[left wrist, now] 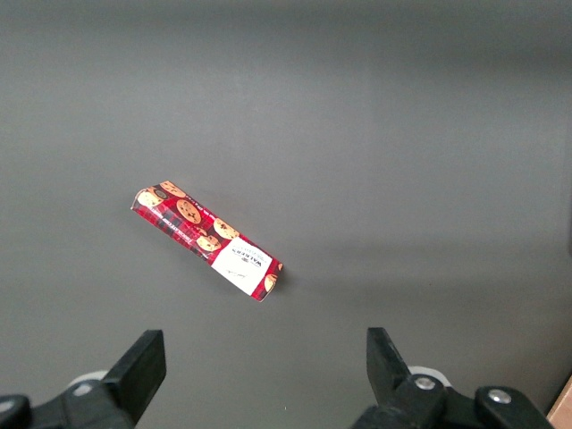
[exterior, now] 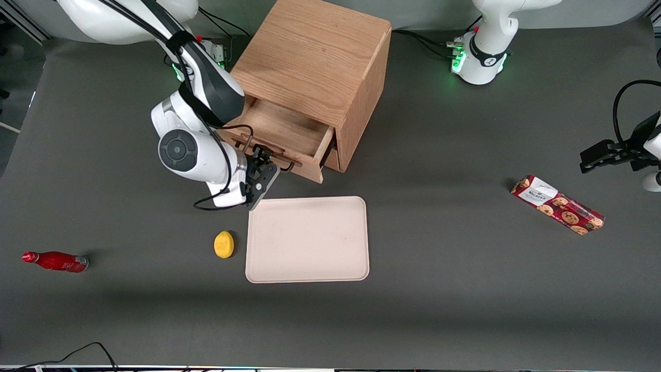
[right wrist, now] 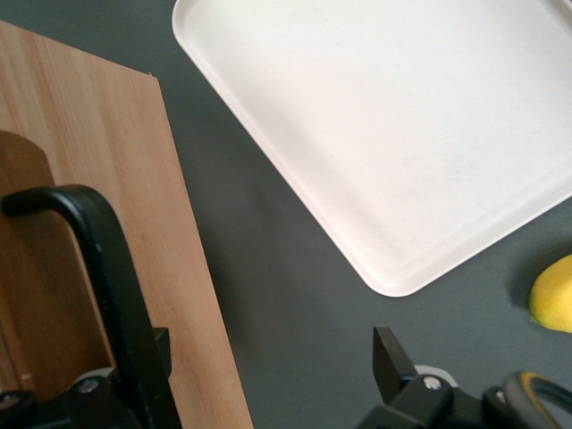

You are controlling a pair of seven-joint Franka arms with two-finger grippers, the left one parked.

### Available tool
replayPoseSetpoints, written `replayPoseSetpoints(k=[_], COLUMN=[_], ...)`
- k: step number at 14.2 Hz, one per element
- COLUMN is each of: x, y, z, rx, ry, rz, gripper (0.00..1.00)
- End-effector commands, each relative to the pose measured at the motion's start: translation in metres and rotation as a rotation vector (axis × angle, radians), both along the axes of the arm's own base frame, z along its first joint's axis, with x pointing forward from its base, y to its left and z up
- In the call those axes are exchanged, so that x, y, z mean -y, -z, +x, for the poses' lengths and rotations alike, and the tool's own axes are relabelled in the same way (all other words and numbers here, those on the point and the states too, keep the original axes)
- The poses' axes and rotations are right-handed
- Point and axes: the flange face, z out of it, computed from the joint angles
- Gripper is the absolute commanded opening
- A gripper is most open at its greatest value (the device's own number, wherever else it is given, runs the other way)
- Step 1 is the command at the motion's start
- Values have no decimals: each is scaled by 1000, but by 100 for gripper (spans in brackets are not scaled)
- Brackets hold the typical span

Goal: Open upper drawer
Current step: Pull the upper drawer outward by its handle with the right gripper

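Near the desk's [exterior: 465,310] farther edge, at the cabinet [exterior: 315,67], the upper drawer [exterior: 281,139] already stands partly out, with the gripper [exterior: 264,166] spread wide around its handle [right wrist: 112,286], whose middle and the lower drawer stay hidden.
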Motion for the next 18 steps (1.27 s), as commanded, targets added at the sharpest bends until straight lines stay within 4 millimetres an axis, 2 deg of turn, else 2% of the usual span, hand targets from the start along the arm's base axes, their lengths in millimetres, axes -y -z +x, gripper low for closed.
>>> replayPoseSetpoints(k=[1,7,9,16,18], x=[4,19,32,46,59], y=[2,-4,-5,-16,-18], z=[12,24,31,44,52], rx=[22,50,53,82,91], ry=[-24,-9,15,45,68], rz=[-26,-44,-52,-50,-58], gripper=[100,100,100,100,100])
